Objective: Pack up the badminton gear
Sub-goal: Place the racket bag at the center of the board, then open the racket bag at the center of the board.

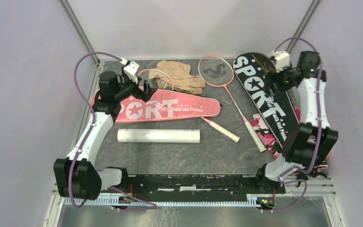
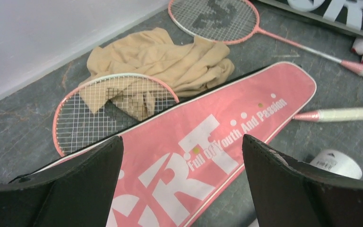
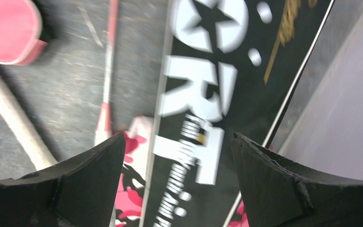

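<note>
My left claw (image 1: 145, 90) hangs spread wide and empty over the broad end of the pink racket-shaped cover (image 1: 170, 108) printed "SPORT". My right claw (image 1: 278, 80) is also parted and grips nothing. It sits above the black racket-shaped cover (image 1: 264, 101) with white "SPORT" lettering, which lies along the right side of the dark grey table (image 1: 170, 161).

The overhead view shows the whole long white tube (image 1: 159, 136), lying just on the near side of the pink cover. My left wrist view catches only its end.

That wrist view shows a pink-framed racket head (image 2: 108, 111) poking out from the pink cover's far edge, its strings lying over a crumpled tan cloth (image 2: 170, 61).

A second pink-framed racket (image 1: 216, 71) lies slantwise between the two covers.

My right wrist view is blurred, but a pink camouflage cloth (image 3: 130, 189) shows at the black cover's left edge.
</note>
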`<move>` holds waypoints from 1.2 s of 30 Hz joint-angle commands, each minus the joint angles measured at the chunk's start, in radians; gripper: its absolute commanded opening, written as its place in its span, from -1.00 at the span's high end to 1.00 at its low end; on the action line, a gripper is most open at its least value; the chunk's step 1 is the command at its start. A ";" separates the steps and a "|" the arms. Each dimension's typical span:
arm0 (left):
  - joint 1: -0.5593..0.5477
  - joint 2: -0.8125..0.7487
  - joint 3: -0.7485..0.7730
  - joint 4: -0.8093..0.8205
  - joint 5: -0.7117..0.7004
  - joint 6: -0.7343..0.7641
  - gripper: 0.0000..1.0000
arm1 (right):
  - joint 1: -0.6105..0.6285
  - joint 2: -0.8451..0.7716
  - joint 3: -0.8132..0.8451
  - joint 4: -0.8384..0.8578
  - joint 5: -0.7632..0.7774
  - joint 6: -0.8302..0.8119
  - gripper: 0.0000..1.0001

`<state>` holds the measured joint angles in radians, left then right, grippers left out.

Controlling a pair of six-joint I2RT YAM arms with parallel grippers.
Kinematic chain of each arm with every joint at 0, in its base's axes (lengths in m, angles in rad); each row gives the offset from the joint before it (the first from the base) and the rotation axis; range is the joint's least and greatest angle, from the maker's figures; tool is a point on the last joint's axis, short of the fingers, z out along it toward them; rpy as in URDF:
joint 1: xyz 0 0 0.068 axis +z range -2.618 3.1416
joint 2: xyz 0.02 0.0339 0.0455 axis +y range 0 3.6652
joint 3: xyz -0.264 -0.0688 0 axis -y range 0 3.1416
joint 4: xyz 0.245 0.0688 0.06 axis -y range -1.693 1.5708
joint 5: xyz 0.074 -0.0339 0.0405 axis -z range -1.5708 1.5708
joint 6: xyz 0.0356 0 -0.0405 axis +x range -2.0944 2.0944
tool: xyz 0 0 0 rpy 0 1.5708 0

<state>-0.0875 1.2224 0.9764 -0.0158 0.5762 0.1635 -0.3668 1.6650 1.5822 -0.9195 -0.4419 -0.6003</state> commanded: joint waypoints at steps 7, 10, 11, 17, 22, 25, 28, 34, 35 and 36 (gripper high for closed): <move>-0.003 -0.074 -0.060 -0.209 0.016 0.199 -1.00 | 0.429 -0.210 -0.224 0.230 -0.081 -0.020 -0.86; -0.003 -0.105 -0.098 -0.199 0.010 0.190 -1.00 | 0.527 -0.129 -0.189 0.241 -0.134 0.017 -0.87; -0.003 -0.116 -0.108 -0.195 0.007 0.188 -1.00 | 0.559 -0.093 -0.168 0.246 -0.156 0.031 -0.88; -0.003 -0.145 -0.149 -0.194 -0.012 0.182 -1.00 | 0.709 0.120 -0.024 0.282 -0.168 0.067 -0.88; 0.000 -0.136 -0.165 -0.190 -0.016 0.179 -1.00 | 0.792 0.304 0.140 0.298 -0.163 0.093 -0.86; 0.003 -0.139 -0.166 -0.183 -0.024 0.166 -1.00 | 0.830 0.393 0.216 0.303 -0.151 0.108 -0.84; 0.005 -0.146 -0.172 -0.175 -0.024 0.163 -1.00 | 0.850 0.447 0.241 0.347 -0.132 0.130 -0.82; 0.009 -0.169 -0.180 -0.171 -0.014 0.172 -1.00 | 0.863 0.532 0.262 0.439 -0.121 0.177 -0.76; 0.009 -0.173 -0.181 -0.171 -0.010 0.174 -1.00 | 0.863 0.544 0.268 0.446 -0.116 0.178 -0.76; 0.009 -0.178 -0.184 -0.171 -0.005 0.177 -1.00 | 0.865 0.560 0.275 0.452 -0.112 0.181 -0.75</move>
<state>-0.0845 1.0824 0.8040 -0.2230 0.5545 0.2970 0.4965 2.1784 1.7947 -0.5491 -0.5716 -0.4557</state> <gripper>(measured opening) 0.996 0.884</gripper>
